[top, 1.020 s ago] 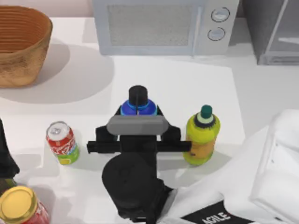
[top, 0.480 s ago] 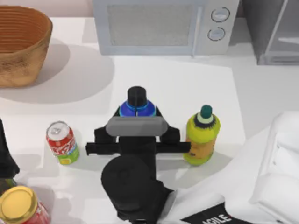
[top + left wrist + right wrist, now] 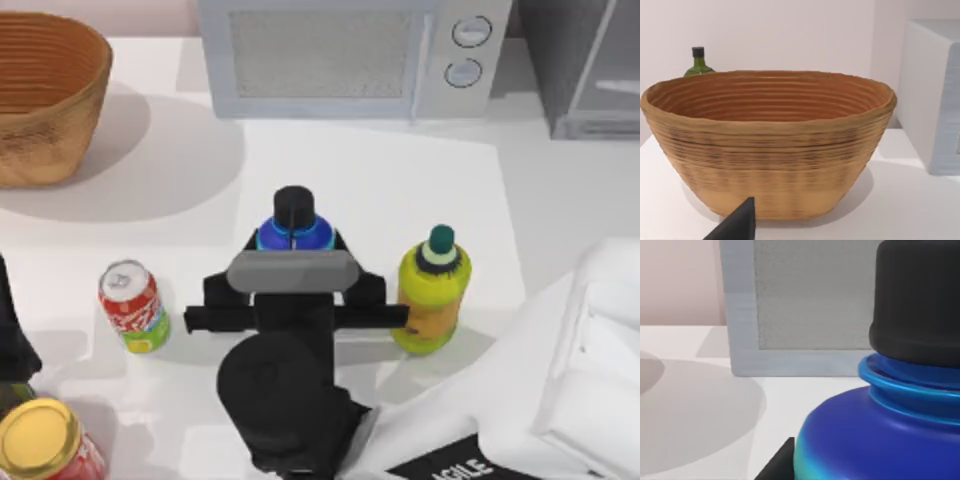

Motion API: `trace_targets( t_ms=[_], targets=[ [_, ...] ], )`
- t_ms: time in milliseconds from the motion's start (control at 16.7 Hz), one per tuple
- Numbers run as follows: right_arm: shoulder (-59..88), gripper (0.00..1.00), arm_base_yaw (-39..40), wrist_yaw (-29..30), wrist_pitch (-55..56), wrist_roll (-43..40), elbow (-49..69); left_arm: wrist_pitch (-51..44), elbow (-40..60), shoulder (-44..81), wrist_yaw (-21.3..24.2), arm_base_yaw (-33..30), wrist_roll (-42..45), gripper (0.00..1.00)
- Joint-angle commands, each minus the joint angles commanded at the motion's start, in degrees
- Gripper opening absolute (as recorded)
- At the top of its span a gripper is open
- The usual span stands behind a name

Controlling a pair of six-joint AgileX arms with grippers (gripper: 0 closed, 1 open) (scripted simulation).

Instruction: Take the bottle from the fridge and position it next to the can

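One bottle [image 3: 294, 226] upright, cap up | right gripper [image 3: 292, 243] around it

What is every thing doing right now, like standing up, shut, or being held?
bottle: upright, capped, at the right gripper
can: upright, unopened, standing free
yellow-green bottle: upright, capped
microwave: door shut
basket: upright
red jar: lid on
left gripper: parked facing the basket

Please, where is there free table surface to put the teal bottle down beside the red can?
Bare table lies between the can and the right gripper holding the bottle, and behind the can toward the basket. It is crowded near the red jar and the yellow-green bottle.
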Motion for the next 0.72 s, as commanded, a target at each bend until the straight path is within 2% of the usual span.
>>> trace_targets(
  t_ms=[540, 720],
  targets=[
    [0.0, 0.98, 0.0, 0.0, 0.0, 0.0, 0.0, 0.0, 0.0, 0.0, 0.0, 0.0, 0.0, 1.00],
    [0.0, 1.00, 0.0, 0.0, 0.0, 0.0, 0.0, 0.0, 0.0, 0.0, 0.0, 0.0, 0.0, 1.00]
  ],
)
